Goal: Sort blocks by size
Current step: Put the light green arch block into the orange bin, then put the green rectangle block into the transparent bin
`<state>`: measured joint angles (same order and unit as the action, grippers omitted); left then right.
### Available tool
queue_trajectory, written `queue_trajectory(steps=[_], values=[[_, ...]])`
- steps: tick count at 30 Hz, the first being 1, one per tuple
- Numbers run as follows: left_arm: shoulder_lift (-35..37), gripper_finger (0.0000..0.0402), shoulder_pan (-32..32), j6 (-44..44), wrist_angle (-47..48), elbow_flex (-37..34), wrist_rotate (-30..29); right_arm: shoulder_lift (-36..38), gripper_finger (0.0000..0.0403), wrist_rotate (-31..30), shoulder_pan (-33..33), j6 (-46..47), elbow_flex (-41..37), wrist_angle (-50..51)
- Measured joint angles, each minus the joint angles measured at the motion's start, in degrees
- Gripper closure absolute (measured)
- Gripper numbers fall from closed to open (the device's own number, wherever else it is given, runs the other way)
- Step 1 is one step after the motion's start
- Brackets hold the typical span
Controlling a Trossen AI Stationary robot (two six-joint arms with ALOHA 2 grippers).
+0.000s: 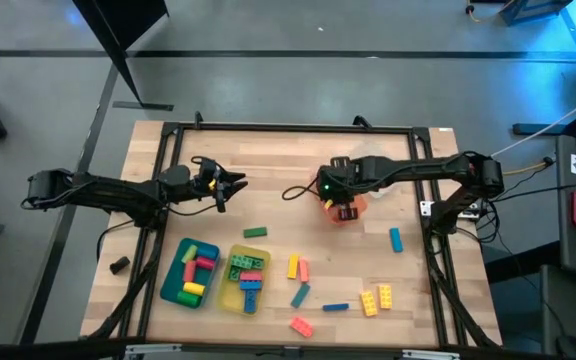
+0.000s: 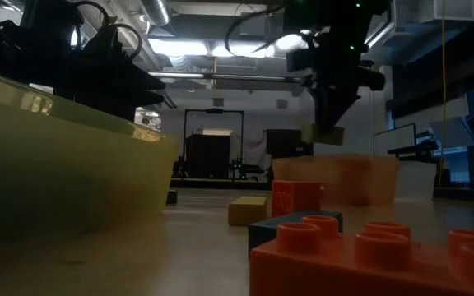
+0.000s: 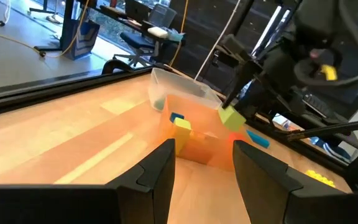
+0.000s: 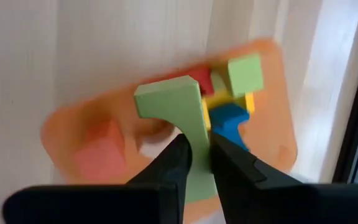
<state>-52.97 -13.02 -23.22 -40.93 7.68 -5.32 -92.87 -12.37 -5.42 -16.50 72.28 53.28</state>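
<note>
Right tool (image 4: 201, 163) pinches arched green block (image 4: 169, 102) on its side above orange tray (image 4: 272, 112).

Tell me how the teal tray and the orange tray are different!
The teal tray sits near the table's front left, while the orange tray sits farther back, near the middle. Nothing hovers over the teal tray, but the right gripper hangs above the orange tray, shut on a green block. In the high view the teal tray shows pink, yellow and green blocks; the orange tray holds small red, blue, yellow and green ones. Both hold sorted blocks.
</note>
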Motion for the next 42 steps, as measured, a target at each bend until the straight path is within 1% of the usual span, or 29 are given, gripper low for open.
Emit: queue_trajectory(steps=[2,8,13,15,20,23,26,32,35,42], values=[[0.0,0.0256,0.0,-0.1,0.0,0.0,0.0,0.0,0.0332,-0.1,-0.2,0.2,-0.1,1.5],[0.0,0.0256,0.0,-2.1,0.1,0.1,0.5,0.0,0.0332,-0.2,-0.2,0.4,-0.1,1.3],[0.0,0.0256,0.0,2.0,1.0,3.2,2.3,0.0,0.0331,-0.2,-0.2,3.2,-0.1,0.8],[0.0,0.0256,0.0,4.6,4.6,5.3,2.7,0.0,0.0331,-0.5,-0.2,3.4,-0.1,1.0],[0.0,0.0256,0.0,6.8,22.2,12.7,2.8,0.0,0.0331,-0.5,-0.2,3.4,-0.1,1.4],[0.0,0.0256,0.0,7.4,30.3,16.8,2.8,0.0,0.0331,-0.5,-0.2,2.9,-0.1,1.2],[0.0,0.0256,0.0,9.0,33.0,19.0,2.8,0.0,0.0331,-0.5,-0.2,2.8,-0.1,0.6],[0.0,0.0256,0.1,9.6,32.6,19.4,2.8,0.0,0.0327,-0.5,-0.2,3.0,-0.1,0.9],[-0.2,0.0257,1.0,8.5,32.8,19.4,2.8,0.0,0.0304,-0.6,-0.2,3.0,0.0,1.0],[-1.6,0.0257,3.9,8.0,33.0,19.4,2.8,0.0,0.021,-0.6,-0.2,3.0,0.0,0.6]])
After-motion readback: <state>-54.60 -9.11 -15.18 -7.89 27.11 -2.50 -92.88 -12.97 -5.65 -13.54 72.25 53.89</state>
